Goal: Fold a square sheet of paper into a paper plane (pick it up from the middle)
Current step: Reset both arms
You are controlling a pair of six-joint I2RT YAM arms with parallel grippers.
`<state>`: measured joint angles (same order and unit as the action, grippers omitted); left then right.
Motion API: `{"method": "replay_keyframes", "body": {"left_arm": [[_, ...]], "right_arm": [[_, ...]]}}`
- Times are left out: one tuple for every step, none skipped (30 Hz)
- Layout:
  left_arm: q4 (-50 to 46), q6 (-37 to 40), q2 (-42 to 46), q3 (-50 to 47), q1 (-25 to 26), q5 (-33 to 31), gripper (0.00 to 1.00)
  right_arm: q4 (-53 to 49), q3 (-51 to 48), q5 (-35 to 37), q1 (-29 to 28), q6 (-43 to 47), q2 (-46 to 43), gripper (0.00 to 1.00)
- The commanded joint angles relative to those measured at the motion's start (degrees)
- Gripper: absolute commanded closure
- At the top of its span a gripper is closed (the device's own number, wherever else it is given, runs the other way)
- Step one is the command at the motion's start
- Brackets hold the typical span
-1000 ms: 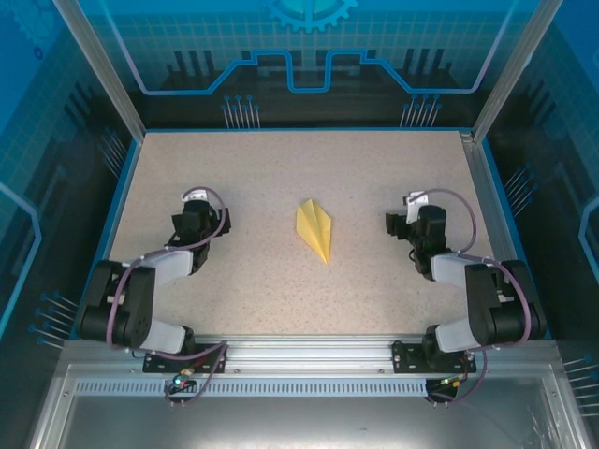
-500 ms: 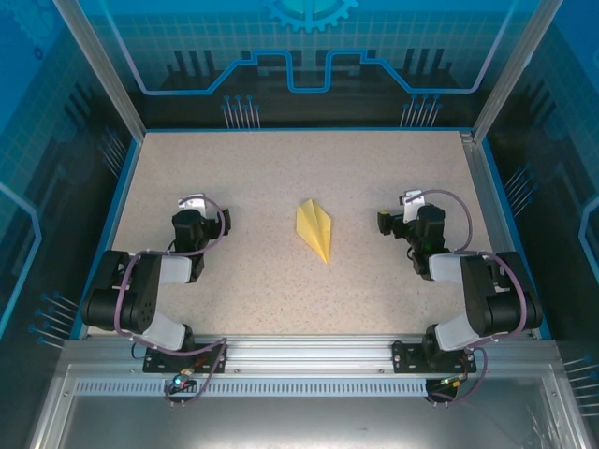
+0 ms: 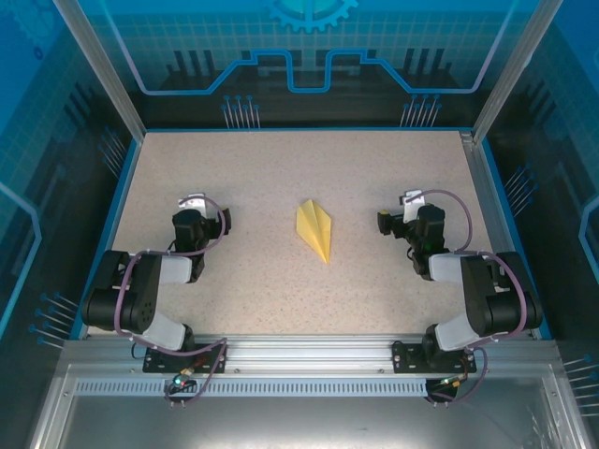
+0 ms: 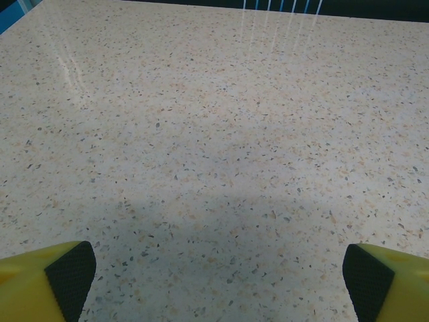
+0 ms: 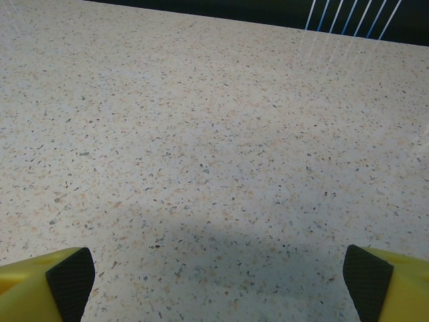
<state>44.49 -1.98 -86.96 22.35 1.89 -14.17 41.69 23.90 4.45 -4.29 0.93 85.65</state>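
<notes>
Centrally, the paper plane flat on the speckled table, nose nearward.

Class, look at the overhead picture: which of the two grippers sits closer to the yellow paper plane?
The right gripper. The gap between it and the paper plane is narrower than the gap on the left gripper side.

left arm: elbow bent, tucked
left gripper: jaws wide, empty
right arm: elbow bent, tucked
right gripper: jaws wide, empty

Left claw spread wide w/ nothing between — yellow fingers over bare speckled table
</notes>
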Motion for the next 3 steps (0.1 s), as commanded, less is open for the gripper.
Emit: {"method": "replay_keyframes", "body": {"left_arm": [[2.2,0.1,0.1,0.6,0.3,0.5,0.01],[2.2,0.1,0.1,0.6,0.3,0.5,0.01],[2.1,0.1,0.1,0.7,0.3,0.5,0.01]], "right_arm": [[1.6,0.8,0.5,0.3,-0.4,0.5,0.01],[1.6,0.7,0.4,0.3,-0.3,0.5,0.01],[1.6,0.7,0.3,0.3,-0.3,0.5,0.01]]}}
